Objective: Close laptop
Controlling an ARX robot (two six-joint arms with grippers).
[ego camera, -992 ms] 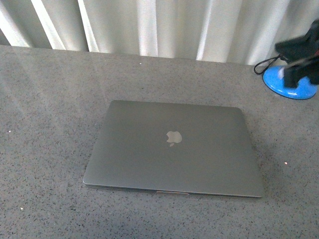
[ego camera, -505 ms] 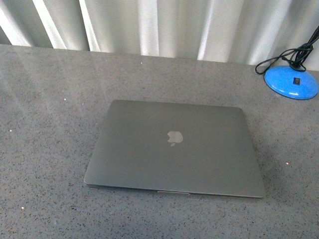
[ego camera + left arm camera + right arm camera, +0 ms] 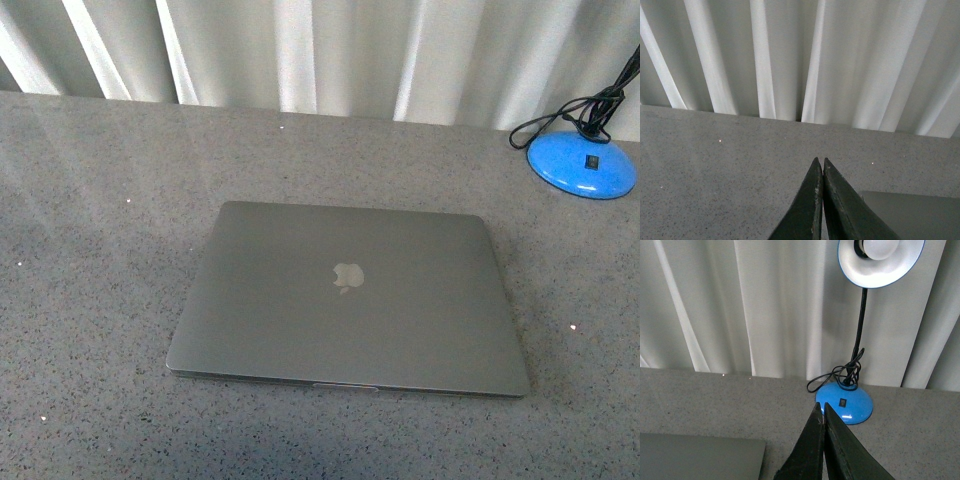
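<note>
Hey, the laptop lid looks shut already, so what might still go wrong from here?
Few risks remain. The laptop lies closed and flat, so pressing again would only load its lid. The right gripper, shut, points toward the blue lamp; a forward sweep might snag its cable.

The laptop (image 3: 348, 300) has a smooth, matt grey metal lid with a paler, faintly shiny logo at its middle. The desk (image 3: 90, 250) looks like grey speckled stone, fine-grained with a dull sheen. At its far right corner the lamp (image 3: 582, 163) has a glossy blue base that looks plastic. The curtain (image 3: 320, 50) behind is soft white pleated cloth. Both hands, left (image 3: 821, 172) and right (image 3: 821, 419), are dark, matt and slightly scuffed.
</note>
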